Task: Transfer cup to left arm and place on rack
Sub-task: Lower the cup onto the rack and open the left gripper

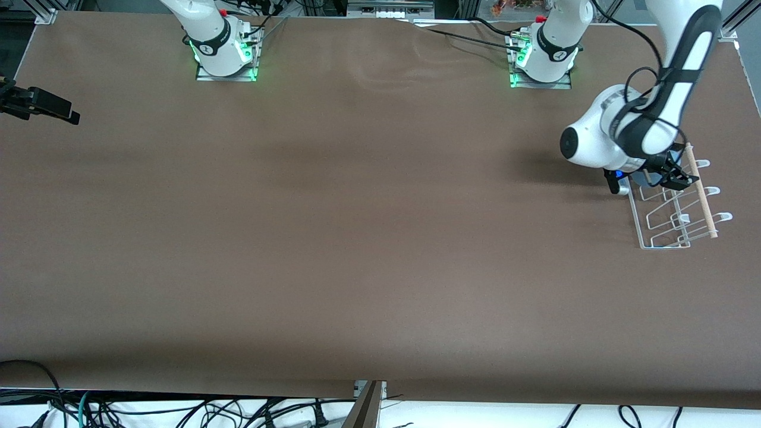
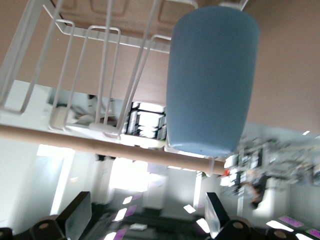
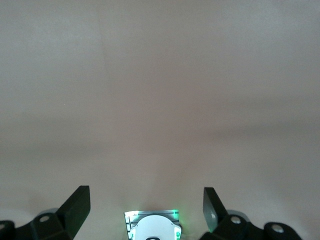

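Cup on rack, left gripper released.
Front view: left gripper at the rack; left wrist view: cup sits on rack wires, clear of the spread fingers; right wrist view: right gripper spread wide over bare table.

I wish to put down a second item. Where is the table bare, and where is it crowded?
The table is bare from the rack to the right arm's end, and nearer the front camera. It is crowded only at the rack, where the left gripper stands open beside the cup among the wire loops. The right gripper waits, open.
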Controlling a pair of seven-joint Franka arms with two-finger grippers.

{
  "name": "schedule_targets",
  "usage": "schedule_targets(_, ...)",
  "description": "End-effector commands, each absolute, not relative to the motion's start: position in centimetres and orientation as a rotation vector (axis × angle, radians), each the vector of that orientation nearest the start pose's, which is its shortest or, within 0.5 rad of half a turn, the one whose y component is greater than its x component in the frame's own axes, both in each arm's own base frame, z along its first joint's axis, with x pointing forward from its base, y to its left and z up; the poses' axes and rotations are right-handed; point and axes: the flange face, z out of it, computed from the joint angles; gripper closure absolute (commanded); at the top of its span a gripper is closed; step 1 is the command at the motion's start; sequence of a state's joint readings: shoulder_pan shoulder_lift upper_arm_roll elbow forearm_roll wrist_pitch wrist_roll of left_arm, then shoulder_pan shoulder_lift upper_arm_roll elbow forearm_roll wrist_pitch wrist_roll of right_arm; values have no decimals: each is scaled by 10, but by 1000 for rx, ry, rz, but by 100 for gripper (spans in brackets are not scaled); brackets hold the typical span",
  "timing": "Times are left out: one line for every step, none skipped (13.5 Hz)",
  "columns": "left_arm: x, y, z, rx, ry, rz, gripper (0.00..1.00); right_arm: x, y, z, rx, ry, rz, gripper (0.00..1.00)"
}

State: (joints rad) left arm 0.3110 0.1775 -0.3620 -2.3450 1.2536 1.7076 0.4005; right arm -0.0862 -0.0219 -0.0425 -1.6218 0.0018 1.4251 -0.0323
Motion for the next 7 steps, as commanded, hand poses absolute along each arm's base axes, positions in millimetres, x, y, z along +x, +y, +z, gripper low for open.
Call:
schedule_targets(507,57,331,-2084,981,882,0,524,-67,608,-3109,169,282,0)
schedule_targets(519,53,353,-2206,913,854,0,524,-68,608,-3108,171,282,0)
schedule_targets(532,49,376,-2306,865,798,0,524,-68,607,-3108,171,286,0)
schedule_targets(543,44,397,-2396,827,738,0,524,-70,606,-3107,181,289,0)
schedule_targets(553,41,420,-2480,789,682,0,523,-73,606,-3106,186,288,0)
schedule_targets(561,37,443,-2569,752,629,0,523,-73,606,-3106,186,288,0)
schedule_targets(568,32,468,-2646,719,558,0,524,-73,606,-3106,186,286,0)
